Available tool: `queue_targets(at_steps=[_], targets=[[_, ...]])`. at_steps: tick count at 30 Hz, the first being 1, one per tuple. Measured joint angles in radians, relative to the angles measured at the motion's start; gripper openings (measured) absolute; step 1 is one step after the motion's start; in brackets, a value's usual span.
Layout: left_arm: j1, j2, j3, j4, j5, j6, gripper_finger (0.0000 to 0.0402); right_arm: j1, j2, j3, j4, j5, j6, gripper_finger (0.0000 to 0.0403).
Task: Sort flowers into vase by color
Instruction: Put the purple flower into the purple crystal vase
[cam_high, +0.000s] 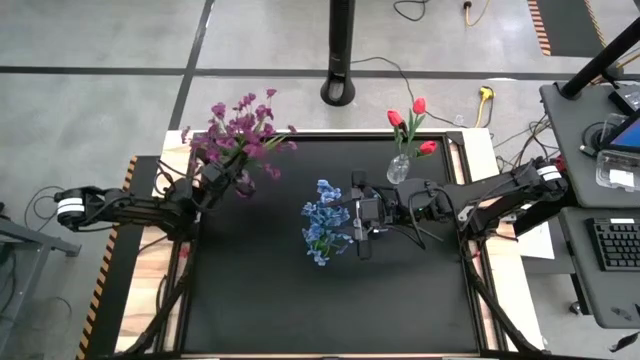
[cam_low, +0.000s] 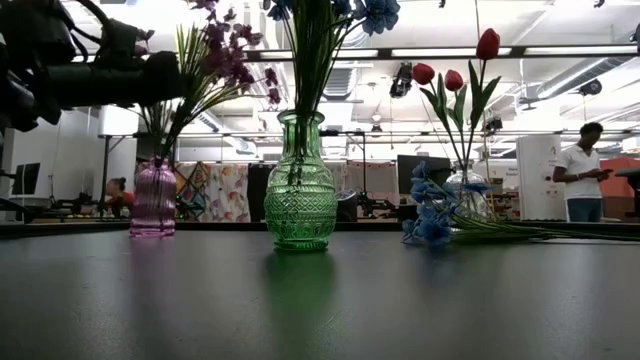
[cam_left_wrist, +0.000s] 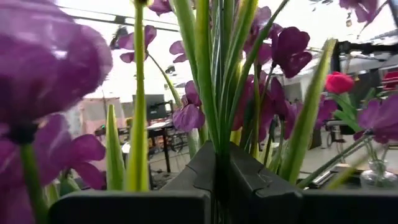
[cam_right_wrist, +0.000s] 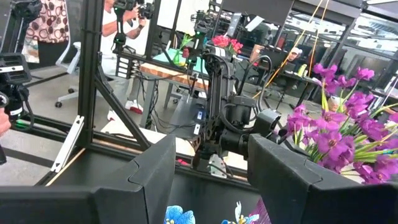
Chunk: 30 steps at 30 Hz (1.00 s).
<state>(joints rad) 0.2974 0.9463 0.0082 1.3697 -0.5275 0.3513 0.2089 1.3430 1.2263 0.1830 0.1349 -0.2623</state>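
Right now I judge the step to be seating purple stems in the purple vase (cam_low: 153, 199) with my left arm, so I'd keep the stalks upright over the neck and lower straight, letting go only once they sit inside. On the black table (cam_high: 330, 290), the purple flowers (cam_high: 240, 130) stand at the far left corner, the blue flowers (cam_high: 322, 225) mid-table over the green vase (cam_low: 300, 185), and the red tulips (cam_high: 412, 122) in a clear vase (cam_high: 398, 168) at the far right. One more blue spray (cam_low: 430, 222) lies flat on the table. My left gripper (cam_high: 222, 178) is clenched on purple stems, as its wrist view shows. My right gripper (cam_high: 358, 214) hovers just beside the blue blossoms, fingers parted and empty.
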Motion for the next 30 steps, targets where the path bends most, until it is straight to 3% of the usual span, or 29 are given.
queue_targets(at_steps=[4, 14, 20, 30], targets=[[-0.001, 0.005, 0.0, 0.004, 0.05, 0.005, 0.0, 0.0, 0.0, 0.0, 0.0, 0.0, 0.0, 0.0194], [0.0, 0.007, 0.0, -0.01, 0.02, -0.035, 0.0001, 0.0, 0.0, 0.0, 0.001, 0.0, 0.0, 0.0194], [-0.014, 0.006, 0.0, -0.035, 0.012, -0.081, 0.0026, 0.0, 0.0, 0.0, 0.001, 0.0, 0.0, 0.0194], [-0.063, 0.007, 0.0, -0.075, -0.176, -0.118, 0.0038, 0.0, 0.0, 0.0, 0.001, 0.0, -0.011, 0.0194]])
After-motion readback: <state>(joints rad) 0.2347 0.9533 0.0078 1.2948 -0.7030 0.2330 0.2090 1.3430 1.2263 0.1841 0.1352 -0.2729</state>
